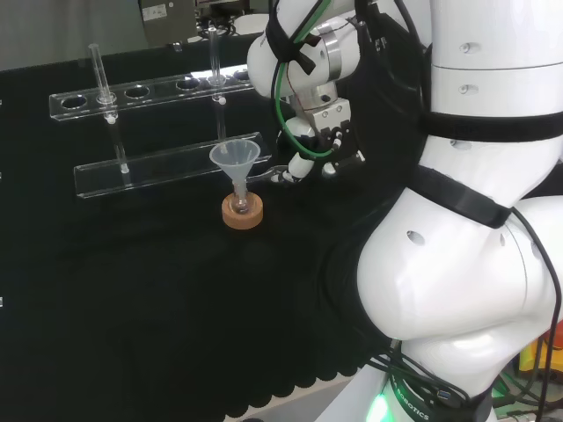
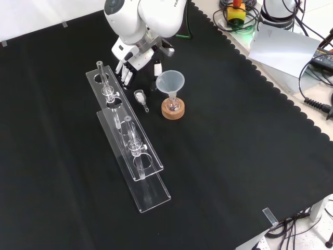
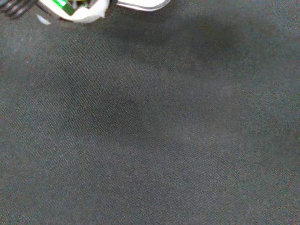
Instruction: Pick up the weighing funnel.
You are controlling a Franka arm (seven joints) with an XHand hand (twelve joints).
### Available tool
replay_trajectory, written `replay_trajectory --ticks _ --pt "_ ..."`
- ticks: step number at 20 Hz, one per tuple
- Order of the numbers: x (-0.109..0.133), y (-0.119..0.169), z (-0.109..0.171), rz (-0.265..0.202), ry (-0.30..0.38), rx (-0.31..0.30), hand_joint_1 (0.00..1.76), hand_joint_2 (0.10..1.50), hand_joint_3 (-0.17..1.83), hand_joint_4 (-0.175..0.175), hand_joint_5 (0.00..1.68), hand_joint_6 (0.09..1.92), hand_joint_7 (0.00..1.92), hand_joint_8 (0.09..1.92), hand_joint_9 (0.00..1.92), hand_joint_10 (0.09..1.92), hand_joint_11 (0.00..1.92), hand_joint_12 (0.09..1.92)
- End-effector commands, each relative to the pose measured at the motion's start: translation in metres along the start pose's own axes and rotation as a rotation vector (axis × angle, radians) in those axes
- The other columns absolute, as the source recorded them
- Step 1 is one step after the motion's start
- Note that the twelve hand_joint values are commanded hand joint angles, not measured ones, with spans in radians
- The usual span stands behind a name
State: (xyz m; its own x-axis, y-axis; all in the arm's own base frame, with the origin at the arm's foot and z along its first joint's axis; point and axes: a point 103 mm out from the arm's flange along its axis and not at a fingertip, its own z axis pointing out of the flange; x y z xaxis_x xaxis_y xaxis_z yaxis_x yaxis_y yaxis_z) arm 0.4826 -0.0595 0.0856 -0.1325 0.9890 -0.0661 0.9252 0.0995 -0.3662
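Observation:
The weighing funnel [image 2: 140, 98], a small clear scoop with a short stem, lies on the black cloth between the clear rack and the big funnel in the front view. Just behind it the hand [image 2: 130, 66] hangs low over the cloth, its fingers [image 2: 125, 77] straight and pointing down, a little apart from the piece. Nothing is between the fingers and thumb. In the head view the hand [image 1: 310, 145] is just right of the big funnel [image 1: 235, 158]. In the wrist view a blurred white part of the hand [image 3: 77, 9] sits over bare cloth.
The big funnel [image 2: 170, 82] stands stem down in a small flask on a cork ring [image 2: 173, 110], close to the right of the weighing funnel in the front view. A long clear tube rack [image 2: 127, 140] with a few tubes lies to its left. Open cloth lies nearer the camera.

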Motion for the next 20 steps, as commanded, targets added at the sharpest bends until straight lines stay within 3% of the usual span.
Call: replay_trajectory --ticks 1,20 --pt "0.0035 0.0046 0.0069 -0.007 0.001 0.007 0.79 0.67 0.52 -0.057 0.57 0.14 0.6 0.76 0.85 0.57 0.49 1.29" --pt "0.0106 0.0134 0.0154 -0.018 -0.012 0.014 0.79 0.67 0.53 -0.058 0.58 0.18 0.61 0.76 0.86 0.56 0.5 1.29"
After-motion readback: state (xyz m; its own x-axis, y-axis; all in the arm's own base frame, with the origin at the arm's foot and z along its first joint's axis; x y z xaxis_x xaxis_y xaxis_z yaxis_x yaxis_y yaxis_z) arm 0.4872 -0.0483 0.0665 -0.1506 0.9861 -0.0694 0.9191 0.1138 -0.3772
